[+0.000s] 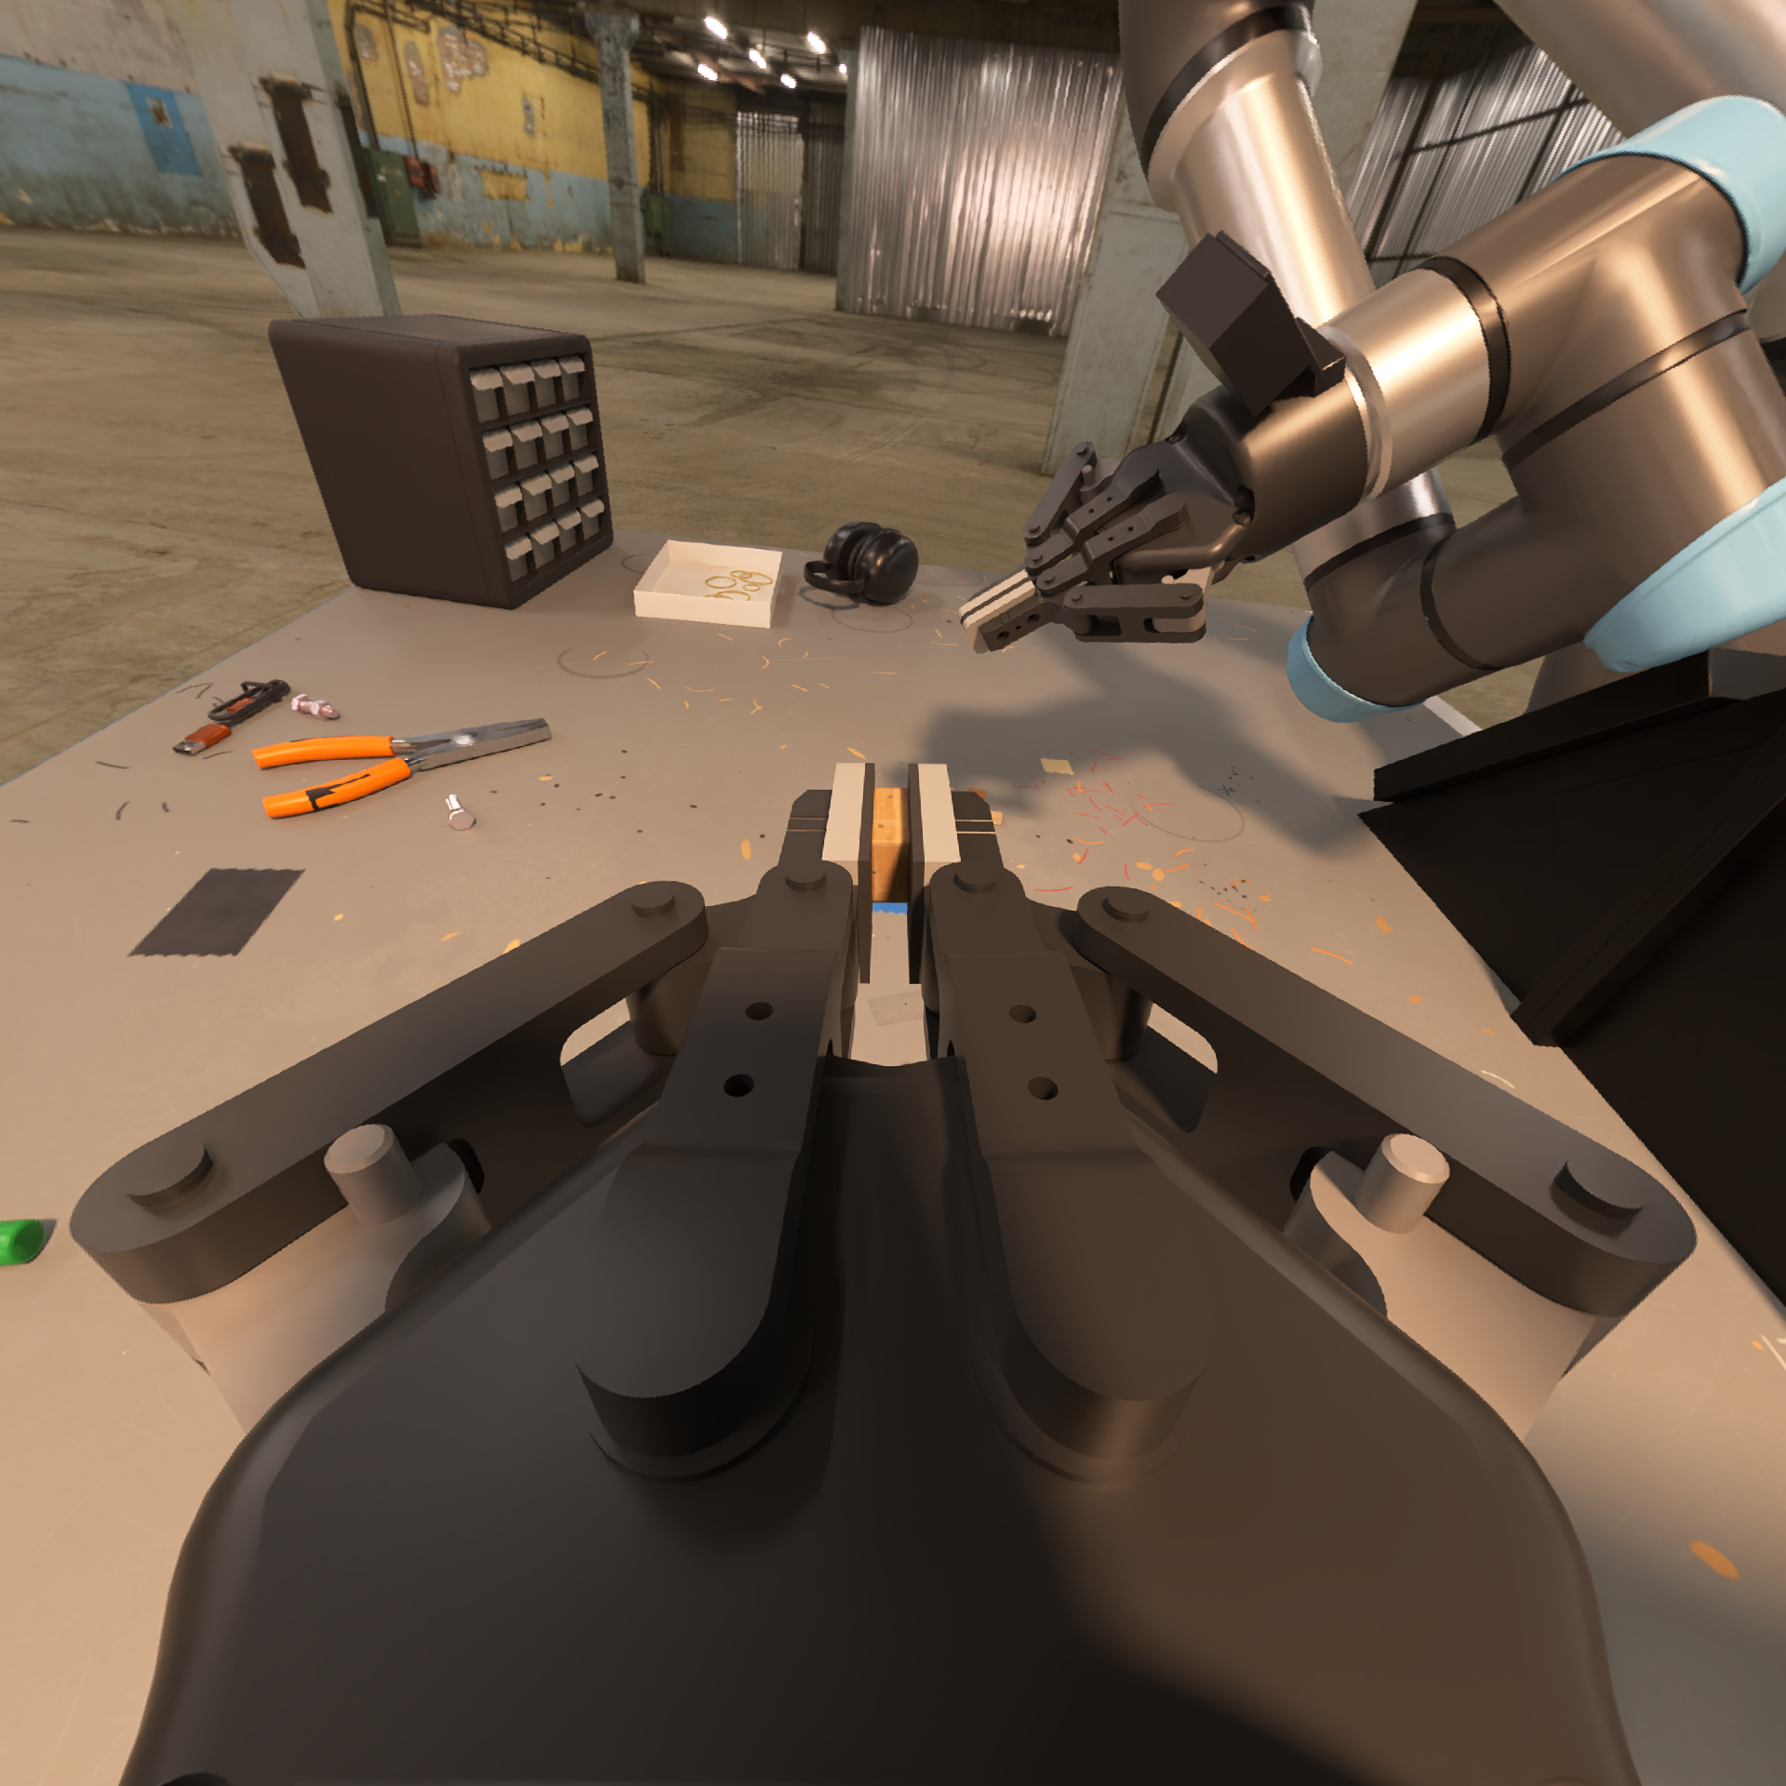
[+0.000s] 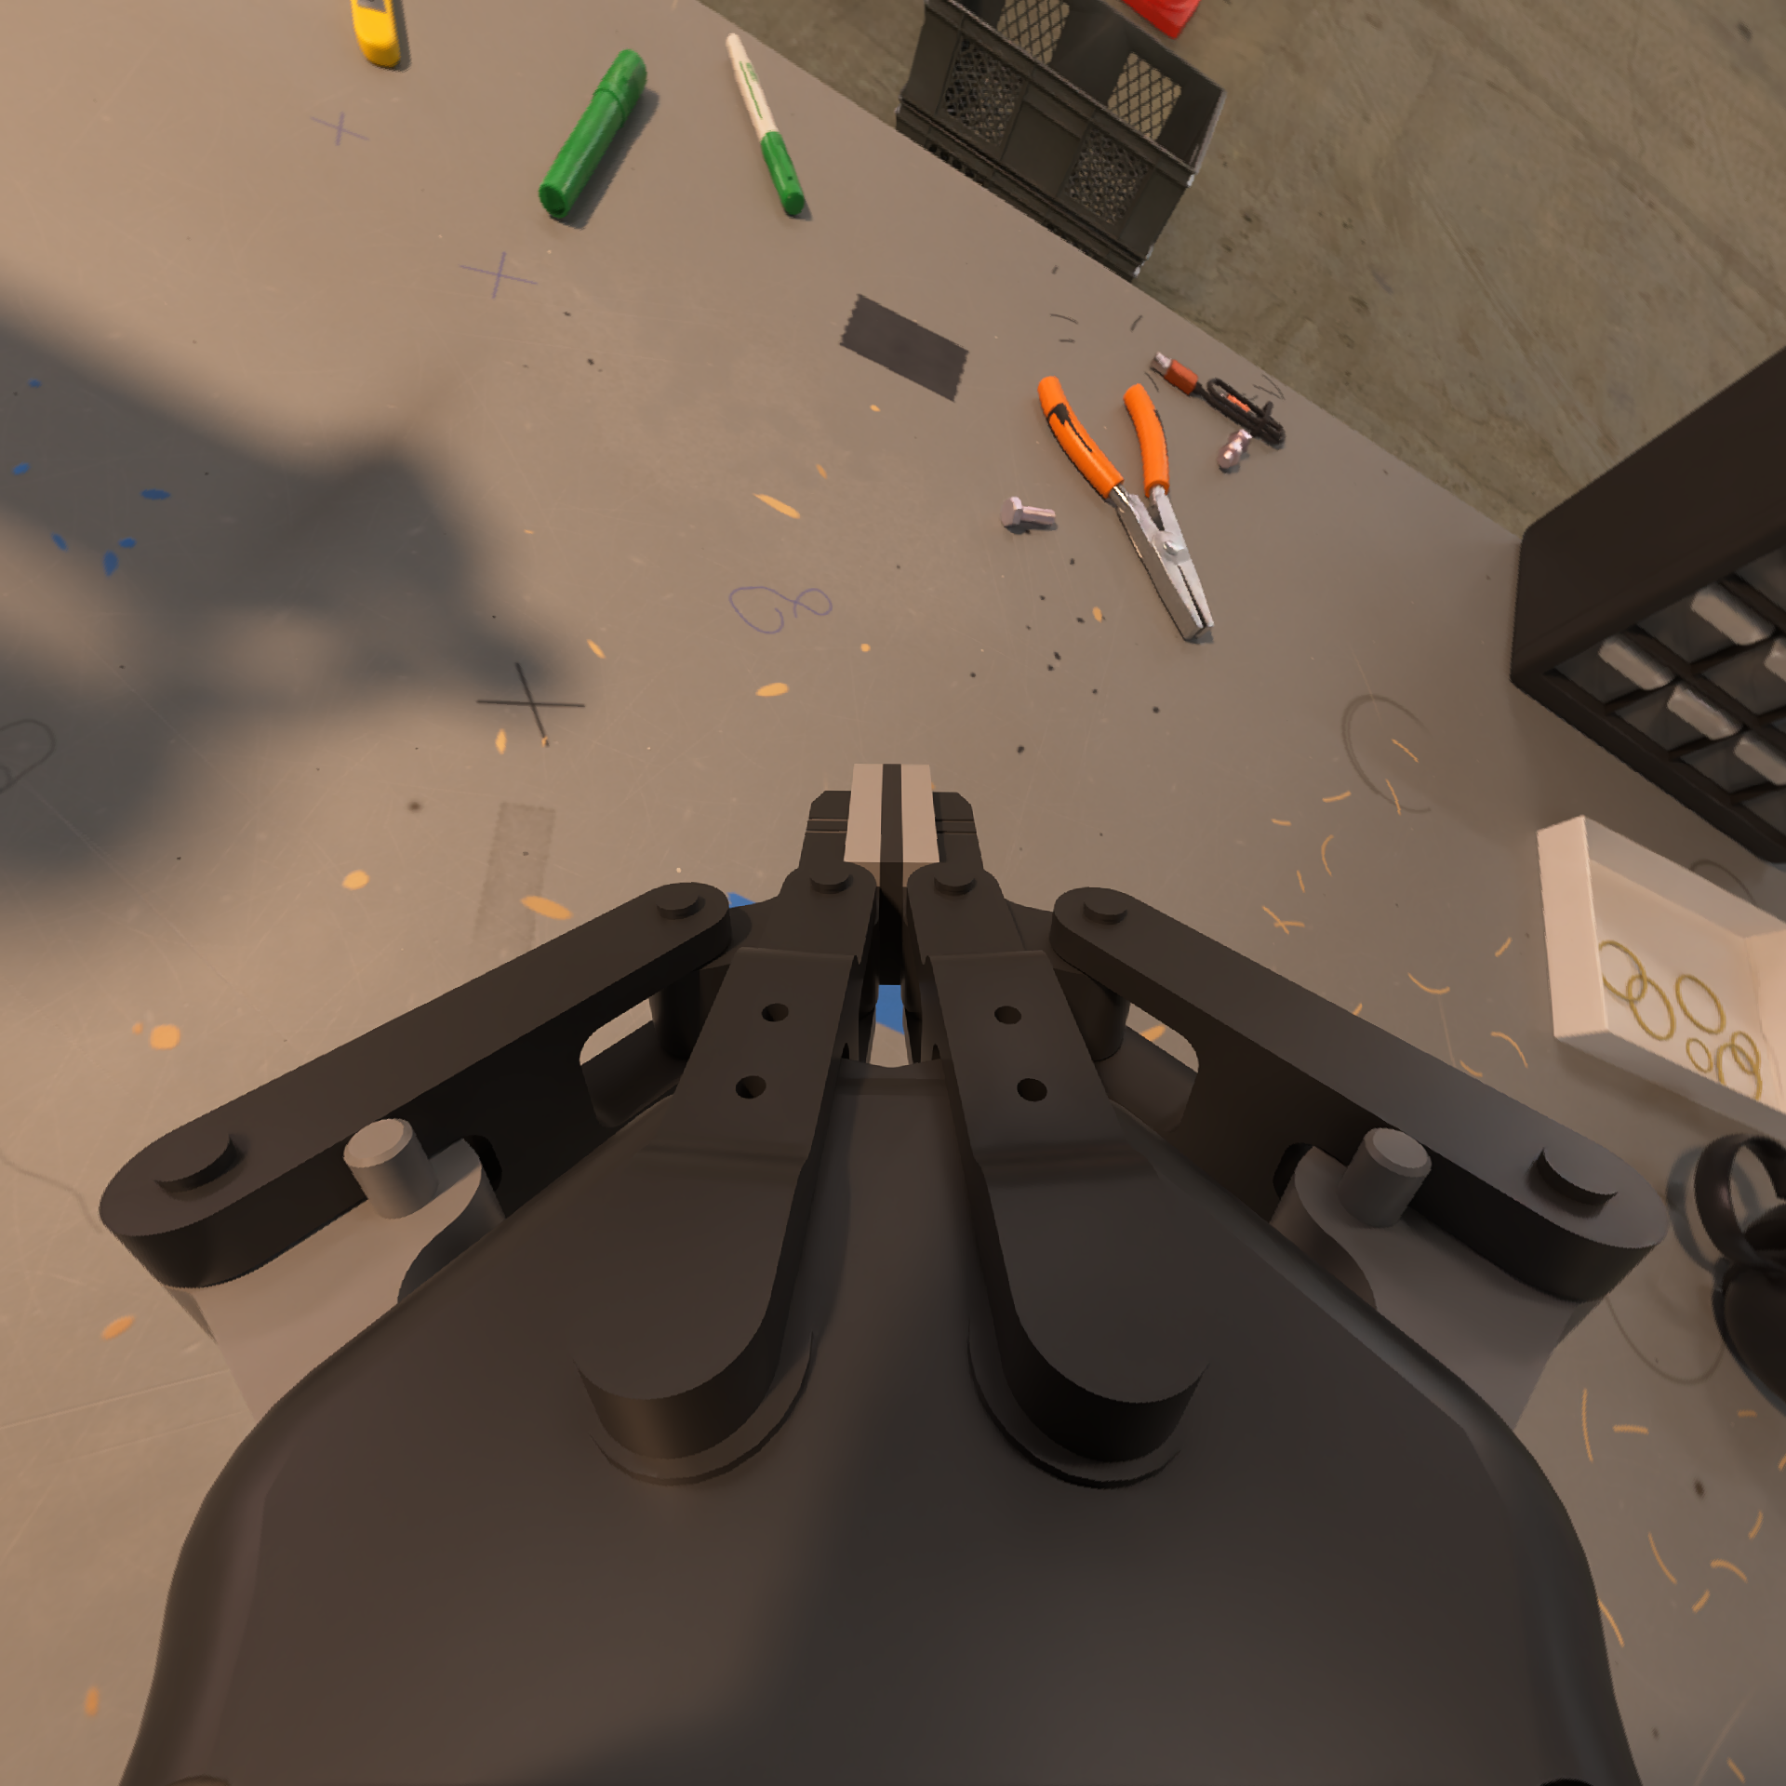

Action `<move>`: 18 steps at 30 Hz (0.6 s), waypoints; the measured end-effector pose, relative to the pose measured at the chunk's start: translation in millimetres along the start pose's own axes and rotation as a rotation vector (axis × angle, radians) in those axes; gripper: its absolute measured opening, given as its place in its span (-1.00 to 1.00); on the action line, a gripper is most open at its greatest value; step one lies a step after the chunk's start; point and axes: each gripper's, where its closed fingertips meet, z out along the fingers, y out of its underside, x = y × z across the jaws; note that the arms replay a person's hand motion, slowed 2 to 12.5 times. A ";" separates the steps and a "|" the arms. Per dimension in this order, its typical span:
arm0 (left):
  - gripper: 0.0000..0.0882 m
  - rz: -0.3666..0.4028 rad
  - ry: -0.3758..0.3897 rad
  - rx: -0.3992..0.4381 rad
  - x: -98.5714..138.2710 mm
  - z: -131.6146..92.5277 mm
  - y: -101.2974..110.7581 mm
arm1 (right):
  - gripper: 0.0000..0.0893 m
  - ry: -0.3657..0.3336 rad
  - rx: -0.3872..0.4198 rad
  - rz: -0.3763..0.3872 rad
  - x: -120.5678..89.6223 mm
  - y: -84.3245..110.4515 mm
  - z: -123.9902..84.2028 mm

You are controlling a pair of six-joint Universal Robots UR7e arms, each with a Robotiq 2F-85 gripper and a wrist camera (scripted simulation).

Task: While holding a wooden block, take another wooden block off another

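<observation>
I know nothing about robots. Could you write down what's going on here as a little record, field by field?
left gripper: shut on a wooden block
right gripper: shut, nothing between its pads
other blocks: a bit of blue below each gripper; hard to identify
table: grey, scuffed
tools: orange-handled pliers, two bolts
pens: green marker, white and green pen
far edge: dark drawer cabinet, white tray, black earmuffs

I count one block [image 1: 889,839], two bolts [image 2: 1027,515] [image 2: 1233,448], one pliers [image 2: 1126,483], two markers [image 2: 591,135] [image 2: 765,126], one tray [image 2: 1585,976], one earmuffs [image 1: 863,563], one cabinet [image 1: 440,454], one crate [image 2: 1058,126].
</observation>
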 end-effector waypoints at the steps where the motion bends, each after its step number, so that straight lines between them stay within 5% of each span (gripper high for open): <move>1: -0.86 0.001 0.003 0.001 1.0 0.5 -0.6 | -1.00 0.004 -0.001 0.010 2.1 0.5 -2.2; 8: -0.86 0.013 0.017 -0.003 6.5 4.4 -3.1 | -1.00 0.003 -0.067 0.089 14.1 14.0 -11.1; 18: -0.86 0.016 0.037 -0.009 12.6 10.2 -4.6 | -1.00 -0.021 -0.302 0.203 6.8 64.5 -10.0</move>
